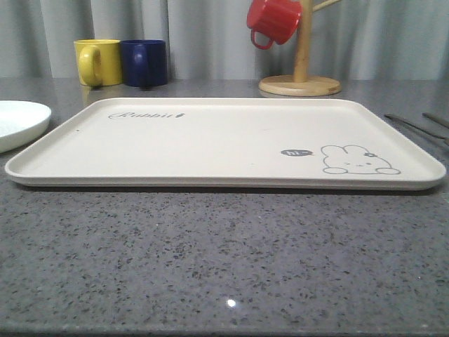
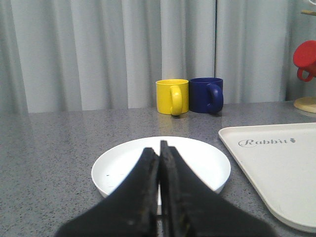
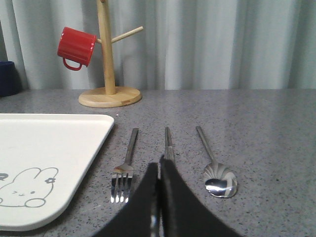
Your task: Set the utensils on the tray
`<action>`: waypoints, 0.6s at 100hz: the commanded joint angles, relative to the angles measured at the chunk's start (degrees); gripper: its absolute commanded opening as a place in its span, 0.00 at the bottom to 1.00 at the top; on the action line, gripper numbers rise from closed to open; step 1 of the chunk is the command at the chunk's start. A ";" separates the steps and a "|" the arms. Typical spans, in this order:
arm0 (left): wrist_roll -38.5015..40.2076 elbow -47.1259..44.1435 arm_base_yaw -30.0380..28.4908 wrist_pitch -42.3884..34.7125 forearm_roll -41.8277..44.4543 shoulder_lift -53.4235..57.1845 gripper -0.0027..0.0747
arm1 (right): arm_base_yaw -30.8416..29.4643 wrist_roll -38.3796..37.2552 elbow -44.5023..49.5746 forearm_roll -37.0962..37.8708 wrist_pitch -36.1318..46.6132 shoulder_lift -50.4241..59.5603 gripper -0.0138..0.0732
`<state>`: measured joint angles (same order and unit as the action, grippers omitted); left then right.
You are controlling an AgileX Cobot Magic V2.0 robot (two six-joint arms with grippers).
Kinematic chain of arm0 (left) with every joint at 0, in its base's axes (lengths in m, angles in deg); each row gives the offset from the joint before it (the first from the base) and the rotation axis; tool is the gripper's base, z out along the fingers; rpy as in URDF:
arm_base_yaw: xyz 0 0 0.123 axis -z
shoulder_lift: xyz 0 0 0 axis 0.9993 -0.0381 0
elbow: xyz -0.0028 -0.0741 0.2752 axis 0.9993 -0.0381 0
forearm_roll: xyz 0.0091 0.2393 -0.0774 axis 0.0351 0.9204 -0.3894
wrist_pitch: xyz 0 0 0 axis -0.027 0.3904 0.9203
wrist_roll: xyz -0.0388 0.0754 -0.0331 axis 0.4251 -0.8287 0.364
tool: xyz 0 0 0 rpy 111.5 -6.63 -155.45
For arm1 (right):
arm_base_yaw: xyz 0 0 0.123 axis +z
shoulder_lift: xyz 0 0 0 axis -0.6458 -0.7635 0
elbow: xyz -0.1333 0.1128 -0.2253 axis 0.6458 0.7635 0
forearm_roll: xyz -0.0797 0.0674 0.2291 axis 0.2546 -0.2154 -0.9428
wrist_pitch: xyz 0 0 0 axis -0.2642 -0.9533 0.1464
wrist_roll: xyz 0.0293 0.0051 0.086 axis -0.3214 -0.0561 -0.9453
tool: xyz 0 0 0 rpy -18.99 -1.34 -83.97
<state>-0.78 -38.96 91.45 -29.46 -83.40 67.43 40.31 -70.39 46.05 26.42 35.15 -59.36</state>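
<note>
We find the fork [image 3: 125, 172], knife [image 3: 169, 144] and spoon [image 3: 216, 168] lying parallel on the grey speckled countertop [image 1: 224, 260], just beside the tray's [image 1: 210, 140] right edge, long axes running away from us. Our right gripper [image 3: 159, 170], fingers pressed together and empty, sits directly before the knife, the nearer arm. Our left gripper [image 2: 159, 153], likewise closed, hangs before the white plate [image 2: 118, 168]. Grey curtains [image 1: 203, 35] back the scene.
</note>
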 commanded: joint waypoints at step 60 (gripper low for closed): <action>0.62 5.95 -0.14 -1.17 -3.41 0.51 0.01 | -0.30 0.44 -1.00 -0.01 4.80 1.02 0.08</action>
<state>-0.78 -37.66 91.45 -28.01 -84.58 67.43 40.31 -70.39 46.05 26.42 35.15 -59.36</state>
